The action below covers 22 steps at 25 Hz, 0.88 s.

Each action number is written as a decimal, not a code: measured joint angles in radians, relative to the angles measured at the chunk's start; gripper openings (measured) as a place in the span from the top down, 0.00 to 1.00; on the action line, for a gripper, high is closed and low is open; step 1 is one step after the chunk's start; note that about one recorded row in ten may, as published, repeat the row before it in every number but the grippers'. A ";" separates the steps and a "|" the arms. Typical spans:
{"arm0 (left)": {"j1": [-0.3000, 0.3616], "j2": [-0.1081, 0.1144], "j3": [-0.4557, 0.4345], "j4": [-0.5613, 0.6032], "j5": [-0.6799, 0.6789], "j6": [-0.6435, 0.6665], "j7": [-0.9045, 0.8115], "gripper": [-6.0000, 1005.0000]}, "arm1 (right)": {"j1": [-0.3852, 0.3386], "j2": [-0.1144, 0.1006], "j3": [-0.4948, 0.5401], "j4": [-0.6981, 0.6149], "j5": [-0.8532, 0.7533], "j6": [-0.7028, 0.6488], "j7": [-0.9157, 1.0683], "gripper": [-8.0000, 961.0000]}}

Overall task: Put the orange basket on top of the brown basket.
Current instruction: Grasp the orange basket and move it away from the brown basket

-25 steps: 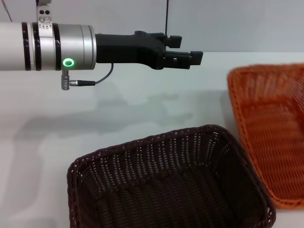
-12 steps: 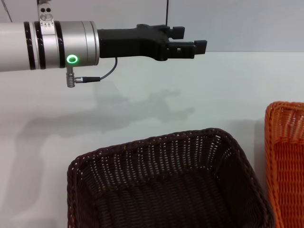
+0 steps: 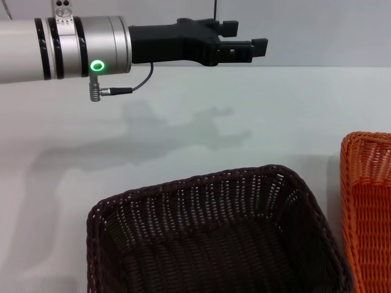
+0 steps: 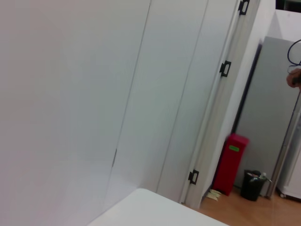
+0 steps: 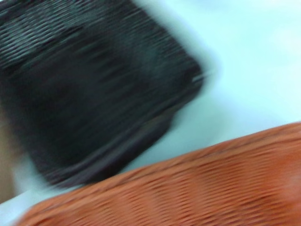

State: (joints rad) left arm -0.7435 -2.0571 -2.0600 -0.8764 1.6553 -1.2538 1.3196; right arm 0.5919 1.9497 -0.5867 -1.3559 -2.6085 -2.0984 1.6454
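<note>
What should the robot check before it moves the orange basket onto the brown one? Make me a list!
1. Brown basket sits upright with nothing inside: ok.
2. Orange basket is on top of the brown one: not ok; it sits beside it on the robot's right, partly cut off at the head view's edge.
3. Right gripper has hold of the orange basket: cannot tell; the gripper does not show.
4. Left gripper is out of the way: ok; it hangs high over the table's far side, holding nothing.
5. Baskets are apart: ok; a strip of table shows between them.
</note>
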 joint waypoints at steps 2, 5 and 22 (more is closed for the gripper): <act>0.000 0.000 -0.009 -0.004 0.000 0.002 0.001 0.14 | 0.022 -0.014 0.055 0.012 -0.002 0.076 0.002 0.24; 0.001 0.001 -0.028 -0.004 0.000 0.005 0.002 0.14 | 0.032 -0.018 0.067 0.017 -0.001 0.193 0.025 0.24; 0.046 -0.005 -0.027 0.010 -0.022 -0.003 -0.006 0.14 | 0.029 0.000 -0.143 0.132 -0.014 0.494 0.020 0.25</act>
State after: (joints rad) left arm -0.6978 -2.0624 -2.0868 -0.8662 1.6329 -1.2563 1.3136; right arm 0.6208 1.9494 -0.7292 -1.2242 -2.6225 -1.6048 1.6656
